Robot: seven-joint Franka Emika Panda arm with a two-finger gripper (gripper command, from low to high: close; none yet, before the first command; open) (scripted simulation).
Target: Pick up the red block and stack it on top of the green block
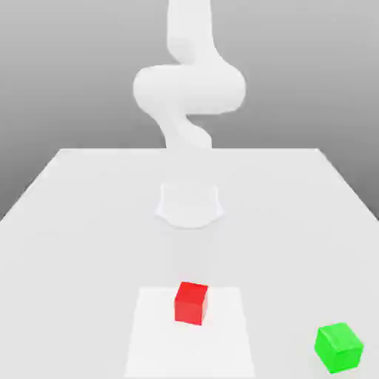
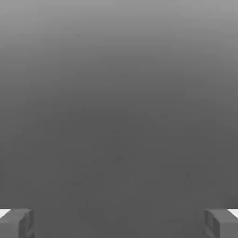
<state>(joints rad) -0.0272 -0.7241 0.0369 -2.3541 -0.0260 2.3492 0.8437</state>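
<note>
Green block [image 1: 339,346] nearest | red block [image 1: 191,302] apart | gripper [image 2: 119,223] spread

Surface: white table [image 1: 89,222], flat, matte | On it: red block [image 1: 191,303] resting on a lighter square patch [image 1: 155,333]; green block [image 1: 339,346] on bare tabletop, well apart from red, toward the exterior view's right | Arm base [image 1: 189,205] mounted mid-table | Positions relative to the gripper: cannot tell.

- White table [image 1: 89,222]: a flat matte surface across the lower half of the exterior view.
- Paler square patch [image 1: 152,333]: lies on the table near its front edge.
- Grey backdrop [image 1: 66,74]: plain, behind the table.
</note>
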